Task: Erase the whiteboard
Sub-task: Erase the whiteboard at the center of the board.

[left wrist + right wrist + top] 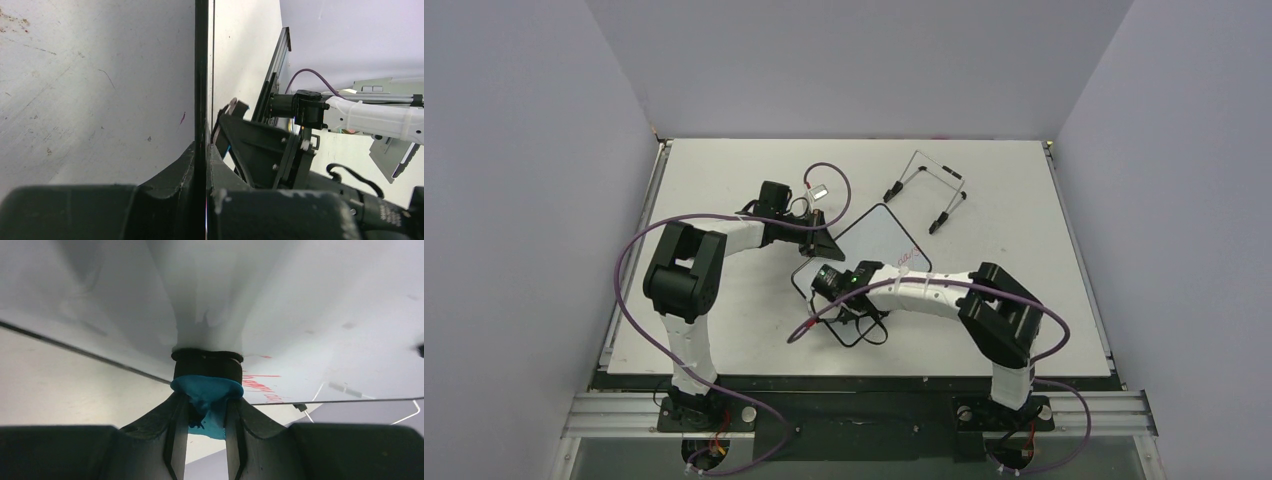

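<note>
light: soft and even – no harsh shadows | top view: sharp, faint shadows on the table (1024, 200) | wrist views: near foreground dark and blurry | whiteboard (310, 330): dull sheen, smeary grey reflections – no blown-out glare

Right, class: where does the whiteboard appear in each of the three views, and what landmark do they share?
Top external: whiteboard at the centre of the picture, turned diamond-wise.
Left wrist: seen edge-on, its black rim a vertical line at centre.
Right wrist: fills the upper picture.
Shared landmark: the black rim.
</note>
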